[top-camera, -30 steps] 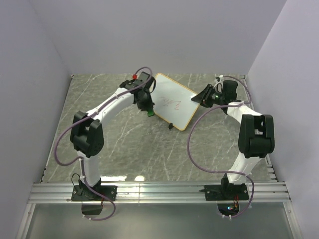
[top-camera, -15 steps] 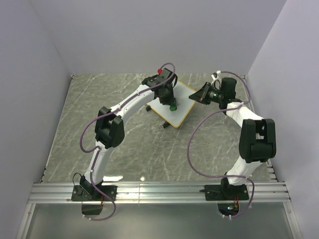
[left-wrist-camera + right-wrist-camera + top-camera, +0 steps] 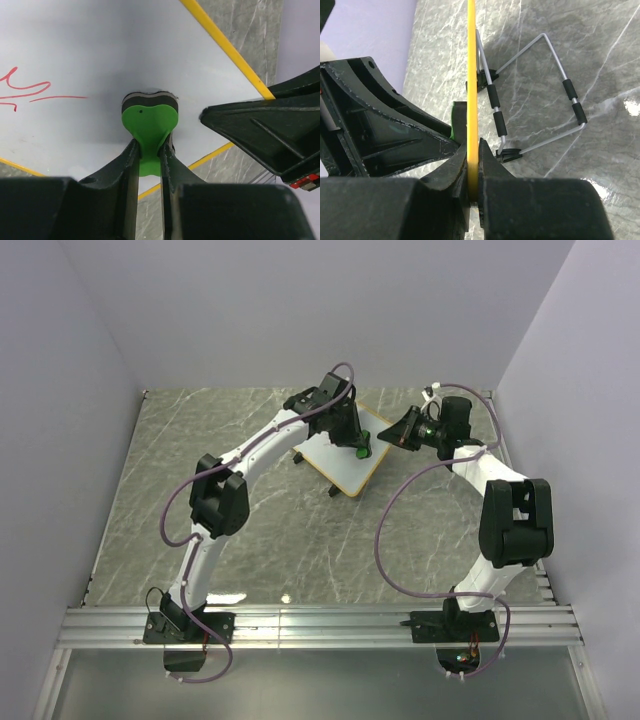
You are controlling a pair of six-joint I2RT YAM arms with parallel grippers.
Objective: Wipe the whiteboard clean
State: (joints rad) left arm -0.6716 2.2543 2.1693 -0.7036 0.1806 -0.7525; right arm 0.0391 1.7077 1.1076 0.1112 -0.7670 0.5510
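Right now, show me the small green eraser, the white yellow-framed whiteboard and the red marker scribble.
small green eraser (image 3: pixel 149 122), left wrist view, on its green plastic handle.
yellow-framed whiteboard (image 3: pixel 100 45), left wrist view, on the bare white writing surface.
red marker scribble (image 3: pixel 60 98), left wrist view, on its long straight stroke.

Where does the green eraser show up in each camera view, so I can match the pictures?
Top external: green eraser on the whiteboard near its right corner, upper middle.
Left wrist: centre, pinched in the left tool, against the white surface.
Right wrist: a green sliver left of centre, behind the board's edge.
Shared landmark: the whiteboard's yellow frame, in all three.
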